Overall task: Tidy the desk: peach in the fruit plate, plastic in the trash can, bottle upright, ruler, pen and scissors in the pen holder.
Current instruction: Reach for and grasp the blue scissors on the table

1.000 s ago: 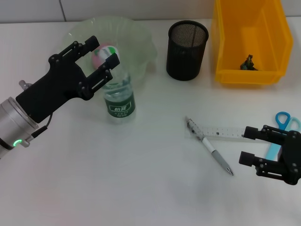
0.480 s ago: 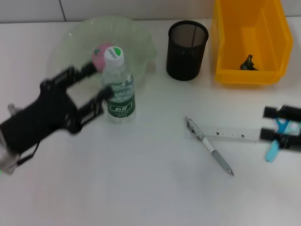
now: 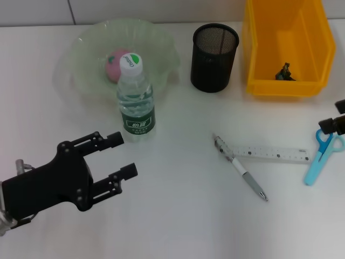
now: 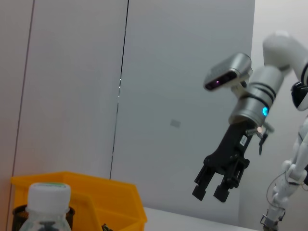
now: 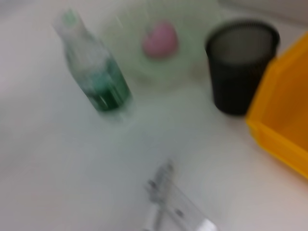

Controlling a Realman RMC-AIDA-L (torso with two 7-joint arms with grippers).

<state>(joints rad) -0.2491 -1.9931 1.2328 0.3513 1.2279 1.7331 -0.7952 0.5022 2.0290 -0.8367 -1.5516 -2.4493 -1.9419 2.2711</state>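
My left gripper point(image 3: 119, 155) hangs spread and empty near the upright water bottle point(image 3: 135, 99). My right gripper point(image 4: 211, 190), raised off the desk, shows 2 fingers well parted above the blue scissors point(image 3: 320, 155).

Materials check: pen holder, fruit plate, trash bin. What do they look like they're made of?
Pen holder: looks like black metal mesh, matte; fine perforated wall shows.
Fruit plate: translucent pale green, wavy rim, glossy; glass or plastic, can't tell.
Trash bin: opaque yellow moulded plastic by the look, smooth walls with slight sheen.
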